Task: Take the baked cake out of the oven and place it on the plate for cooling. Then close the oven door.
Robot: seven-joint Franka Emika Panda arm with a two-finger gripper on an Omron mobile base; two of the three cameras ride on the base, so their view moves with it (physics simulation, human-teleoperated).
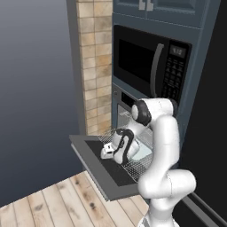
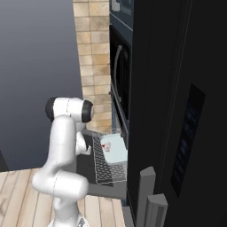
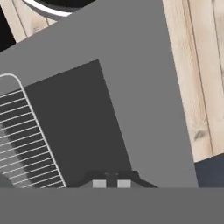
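The oven (image 1: 125,101) stands open, and its door (image 1: 90,152) hangs flat out over the floor. The wire rack (image 2: 105,167) is pulled out over the door. On the rack rests a pale tray (image 2: 116,150), and the small baked cake (image 2: 105,146) with its red dot sits at the tray's near corner. My gripper (image 1: 106,153) points down over the door's dark glass (image 3: 83,118), left of the tray and away from the cake. The fingertips (image 3: 99,183) are close together with nothing between them, so the gripper (image 3: 111,183) is shut and empty. The plate is out of view.
A black microwave (image 1: 146,62) with a vertical handle sits above the oven. A tan tiled wall (image 1: 95,66) runs to the left of it. A tall dark cabinet (image 2: 177,111) stands to the right. Wooden floor (image 1: 53,199) lies beyond the door's edge.
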